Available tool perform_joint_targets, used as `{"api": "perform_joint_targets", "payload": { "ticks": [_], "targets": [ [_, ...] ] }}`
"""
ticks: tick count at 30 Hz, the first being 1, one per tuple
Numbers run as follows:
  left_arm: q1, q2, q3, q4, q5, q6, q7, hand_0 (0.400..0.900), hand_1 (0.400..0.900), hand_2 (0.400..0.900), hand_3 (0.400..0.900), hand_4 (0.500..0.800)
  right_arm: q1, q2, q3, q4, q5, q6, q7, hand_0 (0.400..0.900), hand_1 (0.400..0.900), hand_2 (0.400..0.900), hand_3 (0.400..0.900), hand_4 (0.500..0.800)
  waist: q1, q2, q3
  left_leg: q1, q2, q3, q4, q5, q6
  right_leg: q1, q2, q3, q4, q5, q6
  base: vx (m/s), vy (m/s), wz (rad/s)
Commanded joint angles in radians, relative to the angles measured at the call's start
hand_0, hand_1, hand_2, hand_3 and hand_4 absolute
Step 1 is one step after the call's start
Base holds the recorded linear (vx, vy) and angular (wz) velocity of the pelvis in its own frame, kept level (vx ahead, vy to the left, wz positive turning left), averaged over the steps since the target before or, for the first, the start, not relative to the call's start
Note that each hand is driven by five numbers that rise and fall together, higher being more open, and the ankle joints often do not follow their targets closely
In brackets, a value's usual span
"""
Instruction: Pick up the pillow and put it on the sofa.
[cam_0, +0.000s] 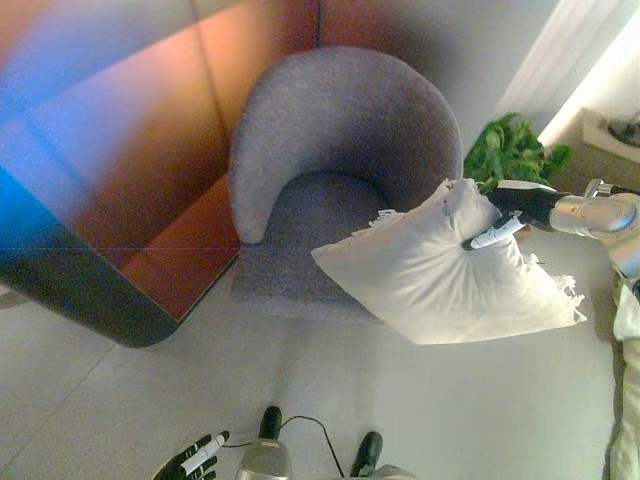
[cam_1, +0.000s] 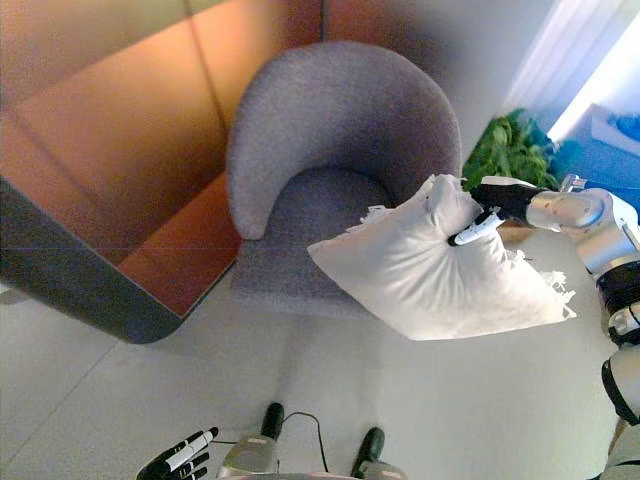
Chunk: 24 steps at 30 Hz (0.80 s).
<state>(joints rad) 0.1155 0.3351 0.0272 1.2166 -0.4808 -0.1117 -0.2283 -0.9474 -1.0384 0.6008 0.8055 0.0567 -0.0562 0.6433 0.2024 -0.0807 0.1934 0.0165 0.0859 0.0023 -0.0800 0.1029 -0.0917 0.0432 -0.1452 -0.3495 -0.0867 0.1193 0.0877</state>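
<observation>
pillow (cam_0: 440, 270): white, square, frilled at the corners, held off the floor at the right of the scene, tilted with one corner up toward the far right; near left corner overlaps the sofa's right front edge in both views, rest hangs above the pale floor.
right hand (cam_0: 505, 212): comes in from the right side, dark with a white-tipped finger; fingers curled over the pillow's upper edge near its far corner, pinching the cloth, pillow hanging from that grip.
left hand (cam_0: 192, 458): low at the near edge, left of centre, dark with one white-covered finger, fingers loosely spread, holding nothing, well apart from the pillow.
sofa (cam_0: 330, 170): grey, round-backed single seat, far centre of the scene; curved back wraps the seat, seat cushion bare, opening faces near and slightly right.
plant (cam_0: 512, 150): green leaves, far right, just behind the right hand and beside the sofa's right side.
wall panel (cam_0: 130, 170): reddish-brown surface with a dark rounded base, left of the sofa, running from far to near left.
floor (cam_0: 300, 400): light grey, smooth, between the sofa and the near edge.
curtain (cam_0: 560, 50): pale, far right corner, above the plant.
</observation>
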Motion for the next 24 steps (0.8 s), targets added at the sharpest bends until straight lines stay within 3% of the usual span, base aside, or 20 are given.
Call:
{"api": "perform_joint_targets", "payload": {
  "ticks": [1, 12, 22, 23, 24],
  "targets": [
    [0.028, 0.042, -0.032, 0.049, 0.044, -0.036, 0.022, 0.9, 0.9, 0.9, 0.9, 0.8, -0.32, 0.017, 0.026, 0.064, 0.094, 0.027, -0.053, 0.4, 0.4, 0.4, 0.4, 0.5, 0.043, -0.069, -0.092, 0.022, -0.047, 0.039, -0.007, -0.054, 0.008, 0.095, 0.017, -0.064, -0.001, -0.058, 0.036, 0.07, 0.046, 0.16],
    [0.036, 0.047, -0.023, 0.086, 0.061, -0.037, 0.045, 0.9, 0.9, 0.9, 0.9, 0.8, -0.447, 0.11, 0.05, 0.232, 0.123, 0.228, -0.133, 0.4, 0.4, 0.4, 0.4, 0.5, 0.102, -0.105, -0.079, 0.024, -0.055, -0.002, -0.007, -0.054, 0.016, 0.118, 0.014, -0.091, -0.001, -0.05, 0.046, 0.07, 0.031, 0.14],
    [0.033, 0.078, -0.016, 0.083, 0.034, -0.063, 0.035, 0.9, 0.9, 0.9, 0.9, 0.8, -0.509, 0.094, 0.07, 0.305, 0.151, 0.285, -0.278, 0.4, 0.4, 0.4, 0.4, 0.5, 0.15, -0.141, -0.019, -0.034, -0.043, -0.044, -0.007, -0.046, 0.021, 0.078, 0.025, -0.105, -0.001, -0.037, 0.055, 0.01, -0.037, 0.11],
    [0.031, 0.083, -0.017, 0.081, 0.031, -0.064, 0.035, 0.9, 0.9, 0.9, 0.9, 0.8, -0.52, 0.089, 0.074, 0.317, 0.138, 0.303, -0.314, 0.631, 0.631, 0.631, 0.631, 0.639, 0.156, -0.142, -0.01, -0.041, -0.041, -0.048, -0.007, -0.045, 0.02, 0.073, 0.026, -0.105, -0.001, -0.036, 0.056, -0.04, -0.069, 0.09],
    [0.031, 0.087, -0.02, 0.081, 0.025, -0.074, 0.029, 0.9, 0.9, 0.9, 0.9, 0.8, -0.533, 0.085, 0.084, 0.338, 0.153, 0.321, -0.34, 0.9, 0.9, 0.9, 0.9, 0.8, 0.163, -0.141, 0.0, -0.048, -0.037, -0.051, -0.007, -0.048, 0.019, 0.067, 0.029, -0.102, -0.001, -0.038, 0.056, -0.06, -0.063, 0.07]
  ]
}}
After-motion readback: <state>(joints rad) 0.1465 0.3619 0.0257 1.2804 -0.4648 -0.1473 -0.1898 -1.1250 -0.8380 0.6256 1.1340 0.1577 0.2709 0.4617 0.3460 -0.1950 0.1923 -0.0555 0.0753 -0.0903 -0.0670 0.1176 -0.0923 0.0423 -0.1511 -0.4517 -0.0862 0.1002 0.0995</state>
